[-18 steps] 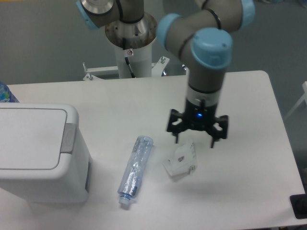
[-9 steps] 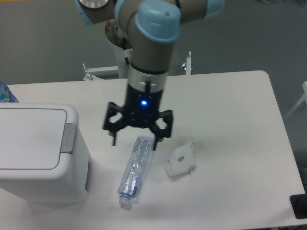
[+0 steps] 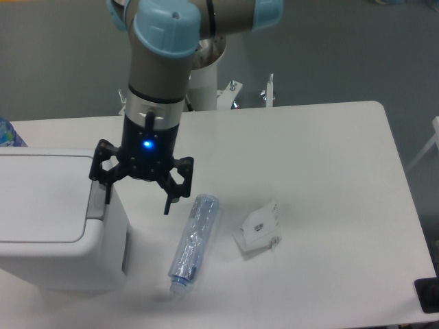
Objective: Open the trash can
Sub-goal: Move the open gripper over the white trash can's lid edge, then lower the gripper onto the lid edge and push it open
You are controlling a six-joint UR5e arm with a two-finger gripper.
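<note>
The trash can (image 3: 48,226) is a large white boxy bin at the left edge of the table, its flat lid down. Its grey push tab (image 3: 96,203) shows at the lid's right edge. My gripper (image 3: 136,203) hangs open above the bin's right side, pointing down. One fingertip is over the grey tab, the other is past the bin's right wall above the table. Nothing is between the fingers.
A clear plastic bottle (image 3: 194,243) lies on the table just right of the bin. A crumpled white packet (image 3: 259,229) sits further right. A blue-capped bottle (image 3: 7,133) peeks in at the far left edge behind the bin.
The arm has swept left across the table, from above the packet, past the bottle, to the bin's right edge. The gripper stayed open. The lid has not moved.
</note>
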